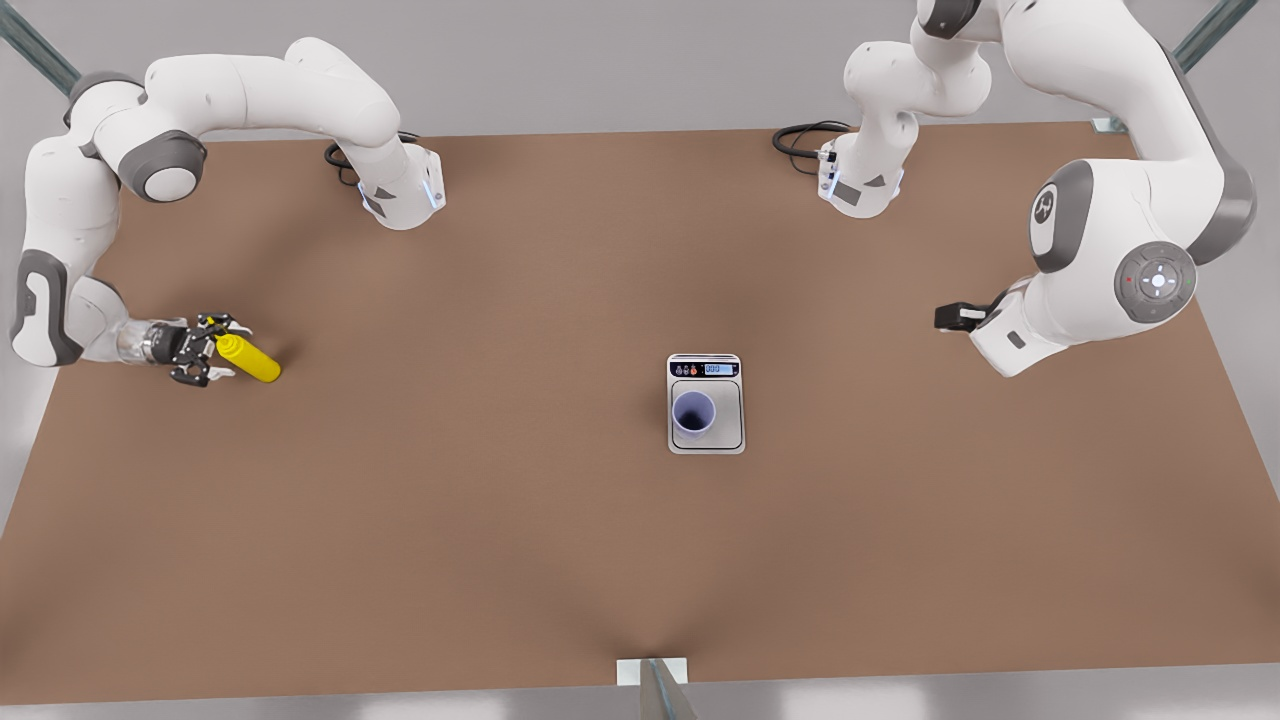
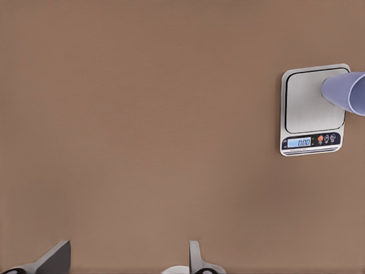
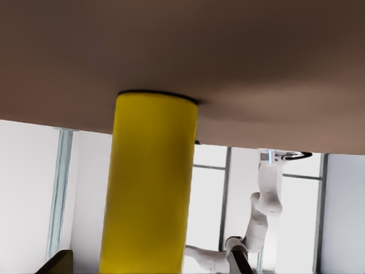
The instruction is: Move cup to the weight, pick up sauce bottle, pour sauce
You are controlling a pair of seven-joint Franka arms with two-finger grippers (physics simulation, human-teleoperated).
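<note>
Brown tabletop under pale-grey surroundings

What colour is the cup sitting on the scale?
Lavender purple; the cup shows best in the front view.

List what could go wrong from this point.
1. The right gripper straddles the sauce bottle near its nozzle end, so the bottle may tip or slip when lifted.
2. The cup sits off-centre on the weight; a long carry there risks missing it.
</note>
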